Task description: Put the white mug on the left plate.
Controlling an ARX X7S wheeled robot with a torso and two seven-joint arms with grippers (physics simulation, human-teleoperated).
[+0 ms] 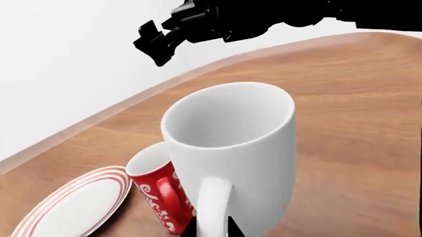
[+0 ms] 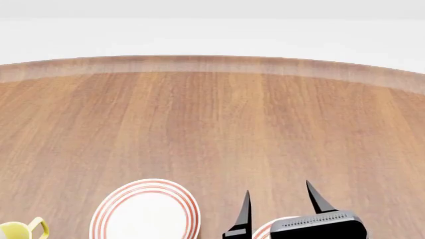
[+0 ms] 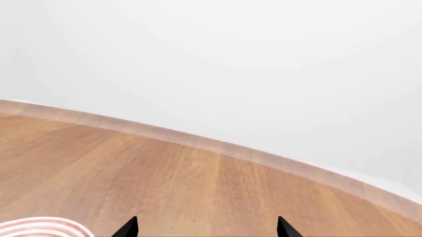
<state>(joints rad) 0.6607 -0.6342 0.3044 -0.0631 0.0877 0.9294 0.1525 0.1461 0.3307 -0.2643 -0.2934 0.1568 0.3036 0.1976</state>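
We saw the wooden table (image 2: 212,124) mostly bare in the head view, with the left plate (image 2: 145,211) at about 7 o'clock, and nothing stood on it. So the task was, in our judgement, not done. The white mug (image 1: 231,148) appeared only in the left wrist view, upright, held up in front of a red mug (image 1: 155,195). A ringed plate (image 1: 72,207) lay near them; which of the two plates it was we could not tell. The right gripper (image 2: 279,199), at about 5 o'clock, was spread wide and held nothing. The left gripper (image 1: 211,229) had its tips on both sides of the mug's handle, holding it. Carrying and placing remained
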